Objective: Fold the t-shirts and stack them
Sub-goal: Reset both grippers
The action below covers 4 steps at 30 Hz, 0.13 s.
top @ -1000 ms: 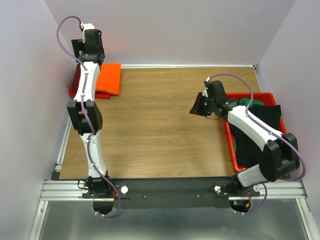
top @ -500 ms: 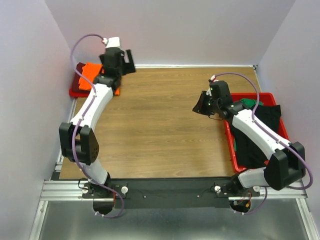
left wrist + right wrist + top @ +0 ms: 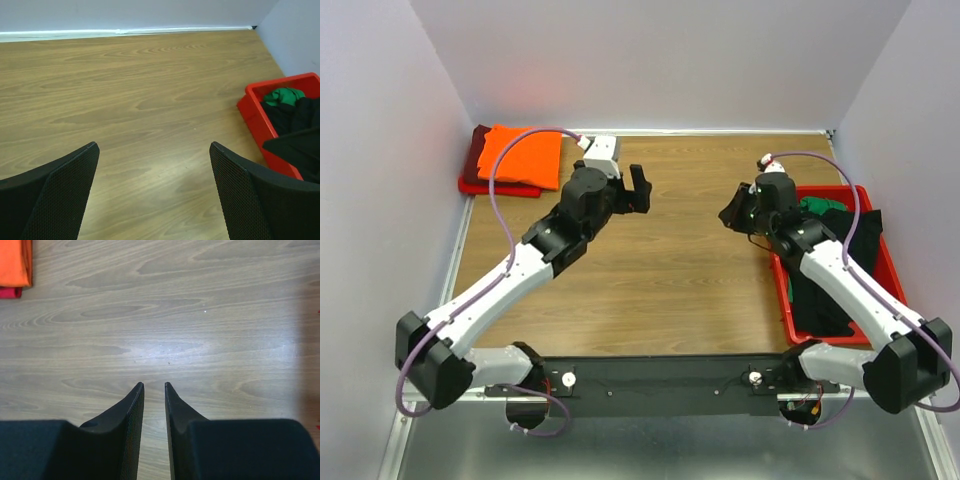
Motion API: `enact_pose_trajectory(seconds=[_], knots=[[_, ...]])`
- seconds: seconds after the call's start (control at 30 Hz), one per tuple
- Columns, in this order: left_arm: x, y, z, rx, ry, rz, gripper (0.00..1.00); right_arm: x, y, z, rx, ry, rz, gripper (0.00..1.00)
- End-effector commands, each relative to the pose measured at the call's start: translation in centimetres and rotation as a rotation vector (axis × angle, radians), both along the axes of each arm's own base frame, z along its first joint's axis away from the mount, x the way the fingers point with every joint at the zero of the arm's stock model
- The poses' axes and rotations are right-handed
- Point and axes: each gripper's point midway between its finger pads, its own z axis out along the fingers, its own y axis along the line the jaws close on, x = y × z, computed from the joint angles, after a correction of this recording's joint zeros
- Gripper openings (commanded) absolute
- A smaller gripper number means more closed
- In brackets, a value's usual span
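Looking down from above, we see the left arm stretched diagonally over the table (image 3: 670, 290), with the left gripper (image 3: 153, 152) hovering above bare wood near the table's middle, toward the far edge. Its jaws stand spread wide and carry nothing; from the left wrist only wood grain shows between the two black fingers (image 3: 65, 185). The right gripper (image 3: 154, 386) hangs over the wood just left of the tray (image 3: 253, 114), pointing toward the table's centre. Its jaws are drawn nearly together, leaving a thin slit between the tips, and through that slit we see only table. The two grippers are apart from each other, with wood between them. The orange shirt (image 3: 523, 155) lies folded flat in the far left corner, on top of a maroon shirt (image 3: 473, 160) and a red shirt (image 3: 495, 188) whose edges show beneath it on the left and near sides. Both grippers are apart from that stack. The tray sits at the right edge of the table and holds a black shirt (image 3: 300, 117) in a loose heap, part of it draped over the rim on the right side. A green shirt (image 3: 283, 95) is bunched at the tray's far end, touching the black one. We cannot tell whether more shirts lie under the black heap.
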Motion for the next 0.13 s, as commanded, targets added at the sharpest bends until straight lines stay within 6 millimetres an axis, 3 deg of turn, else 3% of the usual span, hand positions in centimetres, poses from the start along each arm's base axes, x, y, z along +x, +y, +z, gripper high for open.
enact_pose_trajectory(seconds=[0.0,0.1], knots=[[-0.81,1.19,1.33,-0.031,-0.047,0.036,0.98,0.51,-0.57,0.73,-0.017,-0.055,-0.032,0.30],[-1.34,1.76,2.05,-0.025,-0.058,0.035,0.98,0.44,-0.99,0.99,-0.023,-0.067,-0.049,0.30]])
